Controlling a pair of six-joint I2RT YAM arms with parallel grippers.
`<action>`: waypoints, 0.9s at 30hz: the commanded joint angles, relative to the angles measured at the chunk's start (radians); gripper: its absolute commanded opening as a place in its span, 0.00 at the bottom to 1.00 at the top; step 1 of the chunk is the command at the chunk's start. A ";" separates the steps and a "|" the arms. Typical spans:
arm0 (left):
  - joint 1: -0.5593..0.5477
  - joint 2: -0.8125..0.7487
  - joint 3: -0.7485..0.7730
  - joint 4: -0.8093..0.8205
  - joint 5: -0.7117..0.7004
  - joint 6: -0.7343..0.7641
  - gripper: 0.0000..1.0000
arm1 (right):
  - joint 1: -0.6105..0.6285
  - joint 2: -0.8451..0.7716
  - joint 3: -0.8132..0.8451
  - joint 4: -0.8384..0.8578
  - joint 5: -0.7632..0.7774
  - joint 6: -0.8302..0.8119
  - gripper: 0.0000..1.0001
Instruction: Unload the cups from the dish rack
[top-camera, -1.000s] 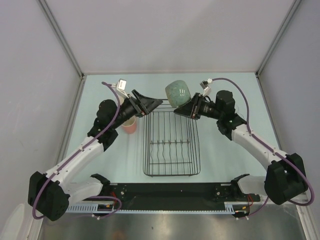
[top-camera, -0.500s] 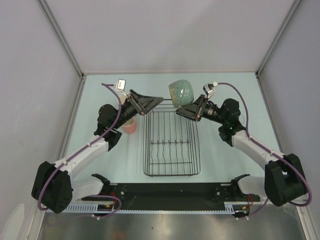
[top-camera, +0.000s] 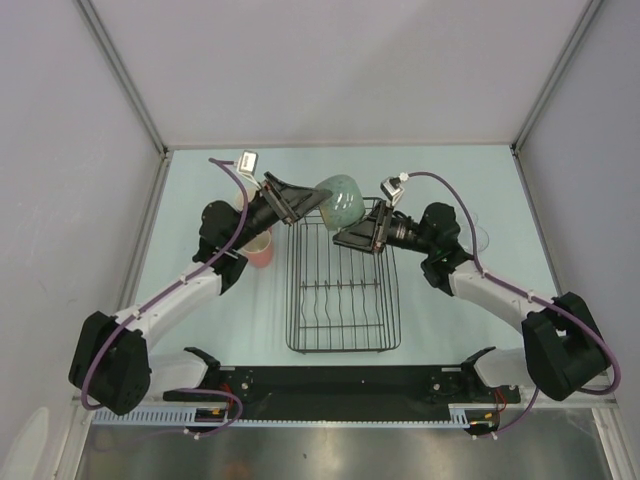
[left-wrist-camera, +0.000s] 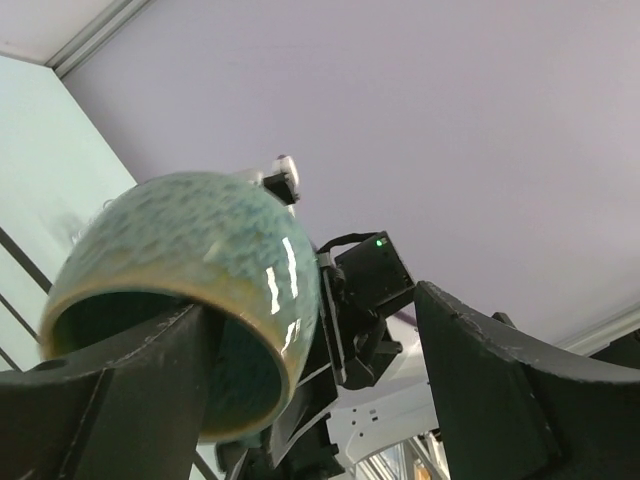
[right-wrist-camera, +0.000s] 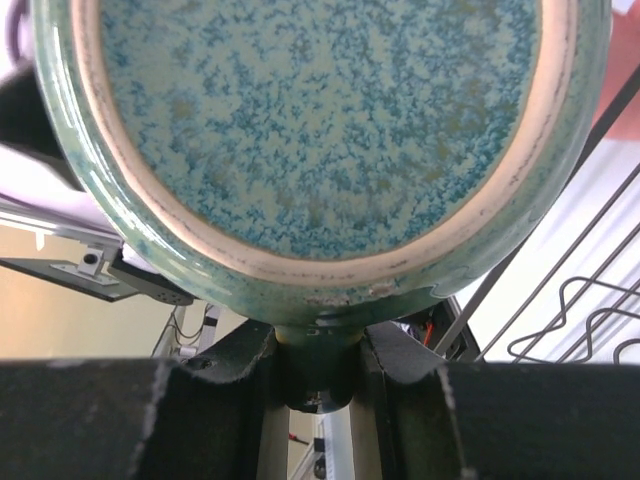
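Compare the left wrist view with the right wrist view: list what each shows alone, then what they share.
Left wrist only: the green cup's dark open mouth, the left claw spread open with one finger in front of that mouth, and the right arm's wrist housing with a green light behind the cup.
Right wrist only: the cup's speckled underside with its pale foot ring, the right claw pinching the cup's handle, and wires of the dish rack.
Shared: the green cup, large in each frame.
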 joint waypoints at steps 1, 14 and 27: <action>0.002 0.009 0.059 0.039 0.029 -0.002 0.79 | 0.039 0.007 0.095 0.159 0.013 -0.060 0.00; 0.000 0.044 0.068 0.068 0.054 -0.012 0.25 | 0.090 0.047 0.103 0.174 0.012 -0.070 0.00; -0.001 0.035 0.093 -0.030 0.055 0.017 0.00 | 0.096 0.037 0.113 0.079 -0.019 -0.116 0.00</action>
